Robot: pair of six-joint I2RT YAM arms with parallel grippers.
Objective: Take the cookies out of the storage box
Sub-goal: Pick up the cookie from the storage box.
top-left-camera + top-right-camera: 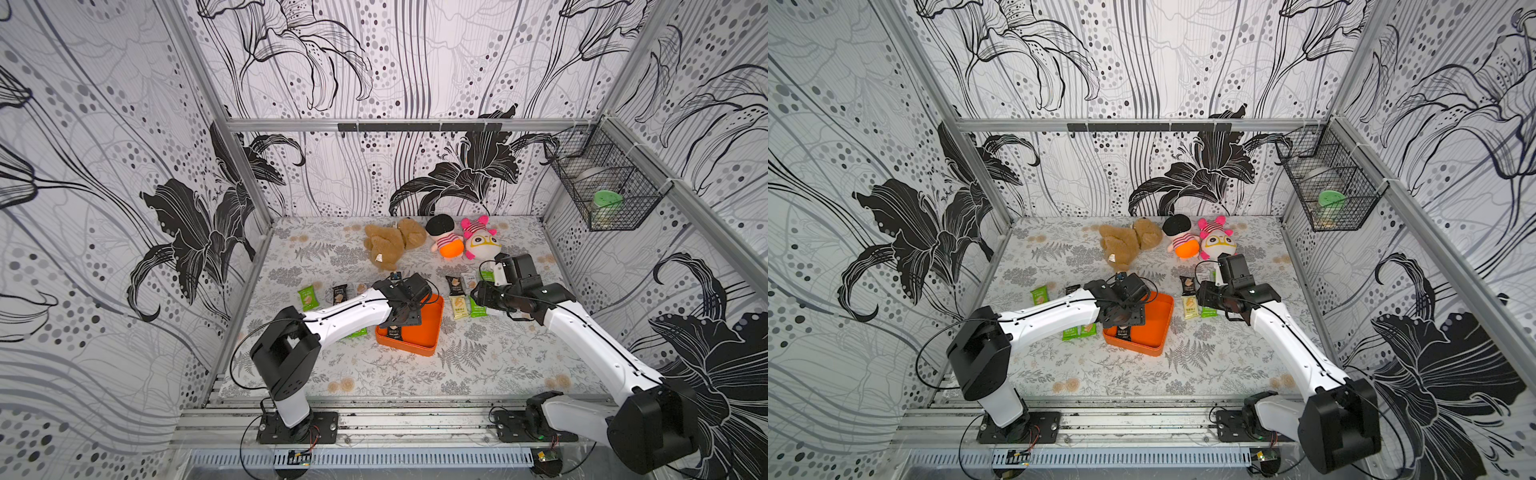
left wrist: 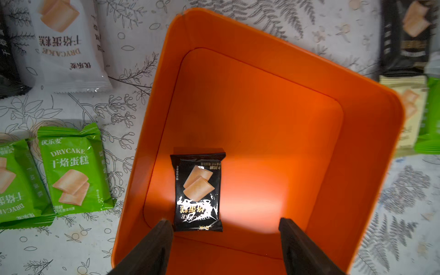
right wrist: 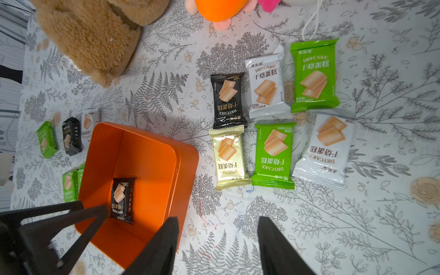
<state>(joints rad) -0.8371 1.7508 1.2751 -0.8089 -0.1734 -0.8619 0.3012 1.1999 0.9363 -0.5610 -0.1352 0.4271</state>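
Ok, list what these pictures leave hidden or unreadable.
Left gripper: fingertips hidden in both top views by its own wrist over the orange storage box.
Green cookie packets: in a top view, mostly under the left arm.
Green-lidded jar: in both top views, contents blurred behind the mesh of the wire basket.
Black cookie packet outside the box: in the left wrist view, blurred, cut by the edge.

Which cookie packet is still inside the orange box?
The black packet lying flat on the floor of the storage box. It is the only one inside; all others, such as the green packets beside it, lie on the table.
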